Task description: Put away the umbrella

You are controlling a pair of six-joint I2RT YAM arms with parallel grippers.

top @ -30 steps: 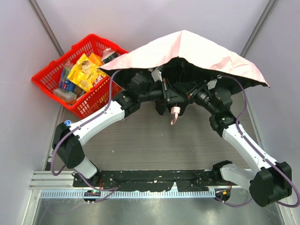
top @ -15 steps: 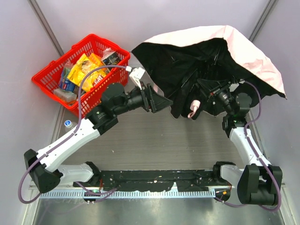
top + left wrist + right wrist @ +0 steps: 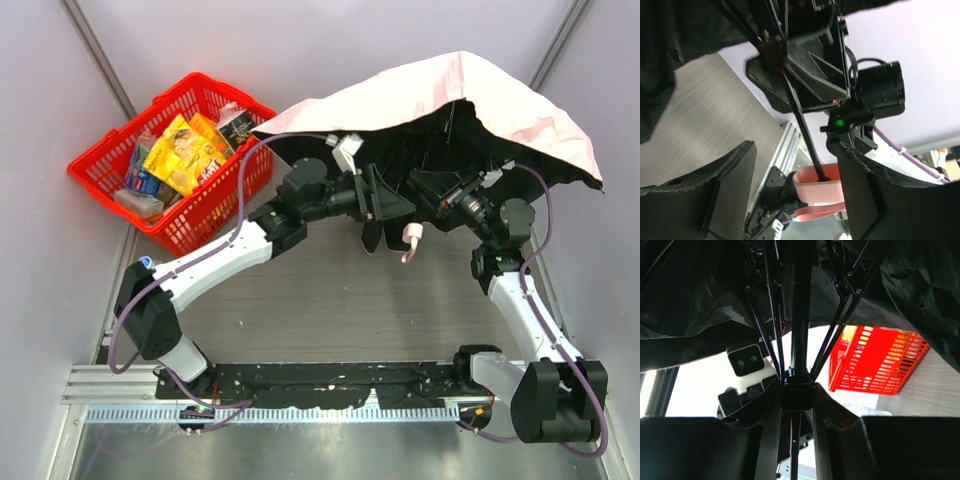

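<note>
The umbrella (image 3: 470,95) is spread open at the back right, with pale pink fabric on top and a black lining beneath. My right gripper (image 3: 448,192) sits under the canopy, shut on the black runner (image 3: 798,396) on the thin shaft (image 3: 801,315). The small pink handle (image 3: 412,237) hangs below, above the table. My left gripper (image 3: 392,207) reaches in from the left and is open. In the left wrist view the pink handle (image 3: 817,182) and its ribbed loop lie between the spread fingers (image 3: 730,185), close to the right one, and neither finger presses on it.
A red basket (image 3: 170,160) full of snack packets stands at the back left, also seen behind the ribs in the right wrist view (image 3: 875,360). Pale purple walls close in on both sides. A metal rail (image 3: 330,410) runs along the near edge.
My left gripper opened and let go, drew back to the left, then came back right to the handle. The canopy tipped up and has dropped lower again. The right grip has held.
</note>
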